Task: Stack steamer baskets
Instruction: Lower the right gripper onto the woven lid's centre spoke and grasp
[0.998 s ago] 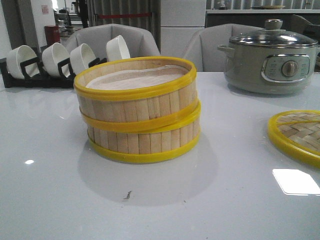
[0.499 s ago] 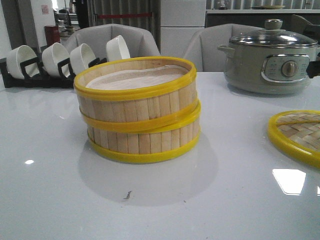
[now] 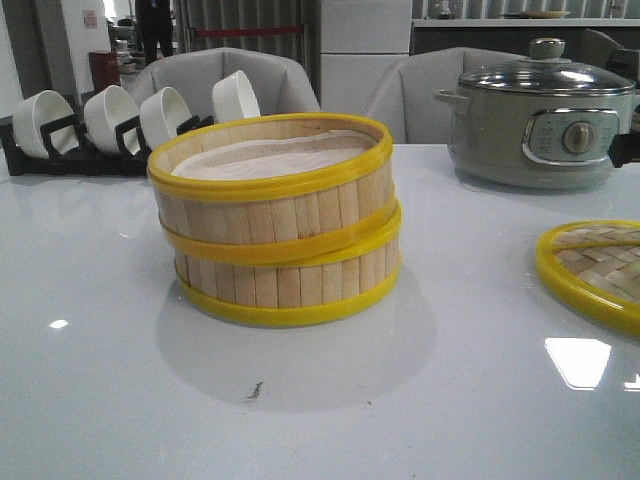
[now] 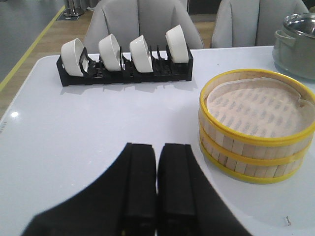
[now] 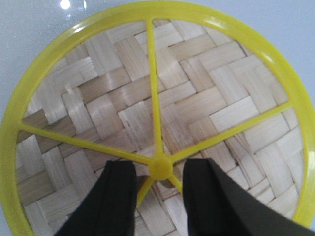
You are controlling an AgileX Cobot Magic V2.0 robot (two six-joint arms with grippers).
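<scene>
Steamer baskets [image 3: 277, 225] stacked two high, mid desk [image 3: 100, 390], top one sitting slightly skewed on lower. Your L gripper [image 4: 156, 162] — fingers pressed together, nothing held, above bare desk beside stack. Your R gripper [image 5: 158, 184] over woven lid [image 5: 197, 98], fingers apart w/ narrow gap either side of yellow hub — contact w/ lid unclear. Bowl rack [image 4: 125, 69] behind stack; grey pot [image 3: 540, 110] far R.
</scene>
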